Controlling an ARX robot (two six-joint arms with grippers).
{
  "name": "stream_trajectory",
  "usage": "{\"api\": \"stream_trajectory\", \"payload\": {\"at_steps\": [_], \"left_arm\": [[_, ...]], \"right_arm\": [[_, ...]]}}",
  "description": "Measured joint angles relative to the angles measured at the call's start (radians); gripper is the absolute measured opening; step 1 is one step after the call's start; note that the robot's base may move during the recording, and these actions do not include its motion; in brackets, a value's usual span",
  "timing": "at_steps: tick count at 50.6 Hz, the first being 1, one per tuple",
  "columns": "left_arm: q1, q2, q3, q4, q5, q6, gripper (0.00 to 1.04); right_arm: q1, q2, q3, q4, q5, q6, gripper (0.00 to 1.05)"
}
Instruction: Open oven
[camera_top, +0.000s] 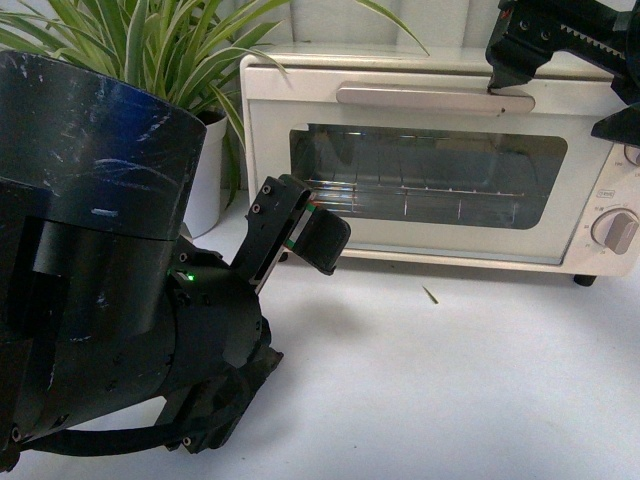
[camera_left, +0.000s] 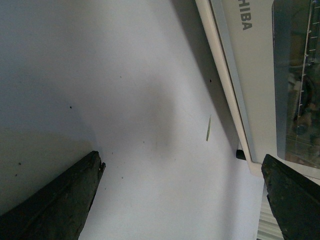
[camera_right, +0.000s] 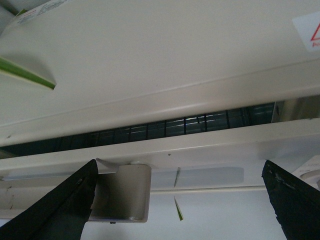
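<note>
The cream-white oven (camera_top: 430, 170) stands at the back of the white table, with its long silver handle (camera_top: 435, 97) across the top of the glass door. My right gripper (camera_top: 520, 60) is open, just above the handle's right end. In the right wrist view my right gripper (camera_right: 177, 200) straddles the handle mount (camera_right: 122, 192), and a dark gap with the wire rack (camera_right: 150, 132) shows between the oven's top and the door's upper edge. My left gripper (camera_top: 310, 235) is open and empty, low in front of the door's left lower corner. In its wrist view the left gripper (camera_left: 182, 160) hangs over bare table beside the oven (camera_left: 250, 75).
A leafy plant (camera_top: 150, 50) in a white pot (camera_top: 205, 175) stands left of the oven. Grey knobs (camera_top: 615, 230) sit on the oven's right side. A small green sliver (camera_top: 430, 294) lies on the table in front of the door. My left arm's body (camera_top: 90, 250) fills the near left.
</note>
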Motion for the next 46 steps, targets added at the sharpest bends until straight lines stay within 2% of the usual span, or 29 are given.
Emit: {"api": "stream_trajectory", "payload": {"at_steps": [27,35,46], "left_arm": [[0.005,0.000,0.000,-0.001,0.000,0.000,0.98],[0.006,0.000,0.000,-0.006,0.001,0.010,0.98],[0.006,-0.011,-0.002,-0.024,-0.011,0.050,0.98]], "right_arm": [[0.042,-0.144,-0.292,0.144,-0.088,-0.050,0.95],[0.050,-0.180,-0.361,0.148,-0.132,-0.066,0.95],[0.048,-0.249,-0.403,0.116,-0.126,-0.063,0.95]]}}
